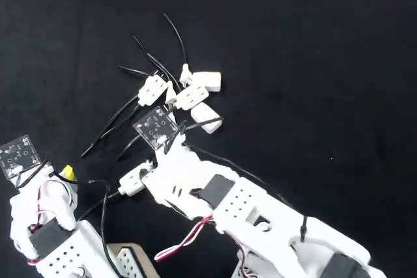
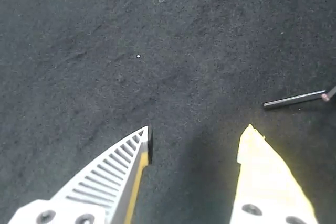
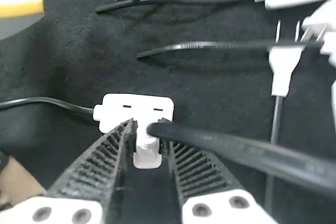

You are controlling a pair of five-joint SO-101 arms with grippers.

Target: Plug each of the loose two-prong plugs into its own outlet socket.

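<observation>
Right wrist view — plug (image 3: 147,151) at socket (image 3: 137,109)

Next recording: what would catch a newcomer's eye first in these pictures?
The right claw stands out first, shut on a small white plug held against a white outlet socket on the arms' side of the table. Next comes the tangle of white plugs and sockets with black cords at the table's middle. The left claw hangs open over bare black cloth.
</observation>
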